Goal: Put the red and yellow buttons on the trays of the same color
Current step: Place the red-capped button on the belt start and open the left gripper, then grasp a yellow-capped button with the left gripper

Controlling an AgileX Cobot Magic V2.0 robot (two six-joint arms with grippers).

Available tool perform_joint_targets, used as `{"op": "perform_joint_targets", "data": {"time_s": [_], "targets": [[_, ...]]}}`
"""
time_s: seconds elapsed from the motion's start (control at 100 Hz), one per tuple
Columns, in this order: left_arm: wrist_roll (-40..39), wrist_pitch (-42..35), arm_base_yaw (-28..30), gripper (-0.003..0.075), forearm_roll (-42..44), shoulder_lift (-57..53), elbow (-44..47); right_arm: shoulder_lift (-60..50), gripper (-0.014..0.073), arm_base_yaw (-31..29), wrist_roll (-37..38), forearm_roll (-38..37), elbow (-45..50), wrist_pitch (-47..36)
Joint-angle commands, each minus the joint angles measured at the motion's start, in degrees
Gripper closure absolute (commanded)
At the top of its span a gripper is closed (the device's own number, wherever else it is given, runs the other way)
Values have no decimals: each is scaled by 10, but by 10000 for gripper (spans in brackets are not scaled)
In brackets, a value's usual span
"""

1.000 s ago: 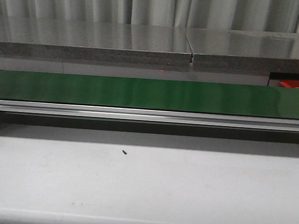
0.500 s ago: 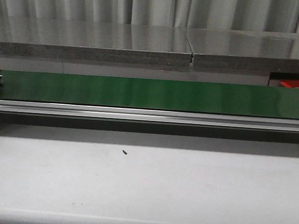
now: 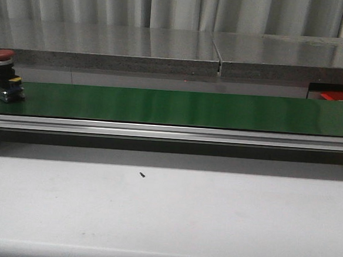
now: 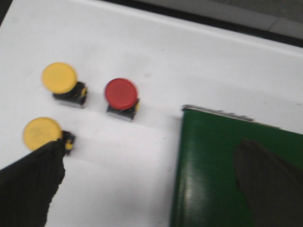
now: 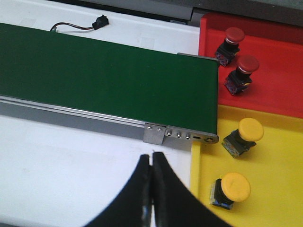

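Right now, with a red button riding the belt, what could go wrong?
1. The red button stands tall at the belt's far left; it may tip while it travels.
2. The right gripper is shut over the table, not the belt, so it may miss the pick.
3. The red tray and yellow tray adjoin; a sloppy drop could land in yellow.

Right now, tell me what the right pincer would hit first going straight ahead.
Probably the white table just short of the green conveyor belt's metal rail; the right pincer is shut, and depth is unclear.
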Motion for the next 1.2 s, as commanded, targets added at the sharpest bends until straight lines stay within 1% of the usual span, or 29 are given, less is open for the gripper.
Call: {"op": "perform_joint_targets", "data": {"time_s": [0.0,0.13,0.27,0.45,0.8,0.95,1.0,1.07,1.14,1.19], "targets": [[-7,-18,27,29,-9,-2,-20,-3,662,1,-5,4,-14,-32],[-6,-30,62,29,-9,35,-20,-3,662,1,-5,4,-14,-32],[-3,-54,80,29,-4,63,-20,-3,662,1,-5,4,-14,-32],[-2,-67,80,29,7,105,-39,-3,662,1,-5,4,-14,-32],[-2,-63,78,29,6,184,-120,-3,662,1,-5,4,-14,-32],[-2,-62,78,32,4,199,-145,-3,662,1,-5,4,-14,-32],[-2,-63,78,49,4,204,-148,-3,662,1,-5,4,-14,-32],[-2,-58,78,96,3,212,-153,-3,662,1,-5,4,-14,-32],[-2,-50,78,174,-4,219,-159,-3,662,1,-5,4,-14,-32],[-2,-44,78,254,-6,225,-163,-3,662,1,-5,4,-14,-32]]}}
